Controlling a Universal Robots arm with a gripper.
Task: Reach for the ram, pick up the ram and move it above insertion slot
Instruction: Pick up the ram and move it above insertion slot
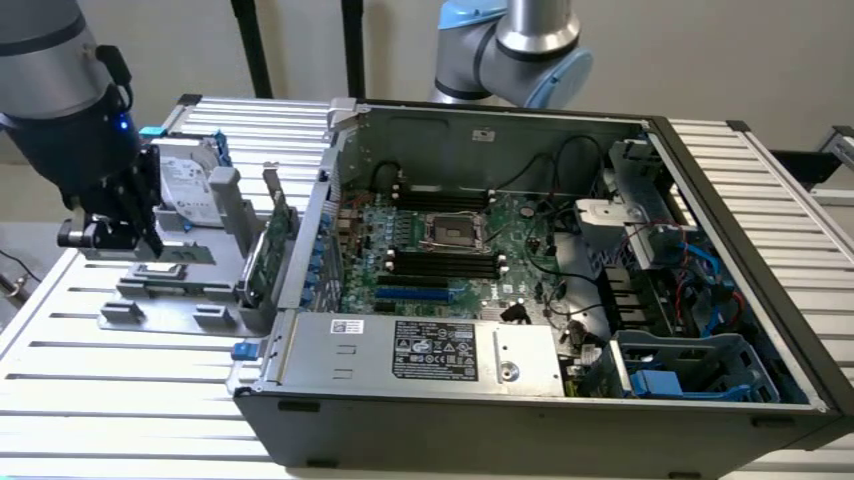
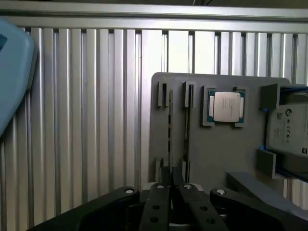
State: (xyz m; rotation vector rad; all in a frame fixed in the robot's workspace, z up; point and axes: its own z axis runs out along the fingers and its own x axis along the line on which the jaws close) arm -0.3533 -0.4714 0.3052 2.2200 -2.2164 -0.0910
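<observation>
The ram [image 2: 169, 130] is held on edge as a thin green strip above the slotted brackets of a grey fixture plate [image 2: 202, 159], near that plate's end away from the hard drive. My gripper [image 2: 171, 185] hangs above the plate. Its fingertips are drawn almost together and the ram is held between them. In the exterior view the gripper [image 1: 120, 240] is over the fixture plate [image 1: 174, 315] at the exterior view's left, outside the open computer case. The black memory slots [image 1: 434, 263] lie on the motherboard inside the case.
On the plate are a processor chip [image 2: 226, 107], a grey hard drive in a blue frame [image 1: 187, 185] and an upright green expansion card [image 1: 274, 250]. The case wall [image 1: 314, 230] rises between plate and motherboard. A second robot arm [image 1: 514, 50] stands behind the case.
</observation>
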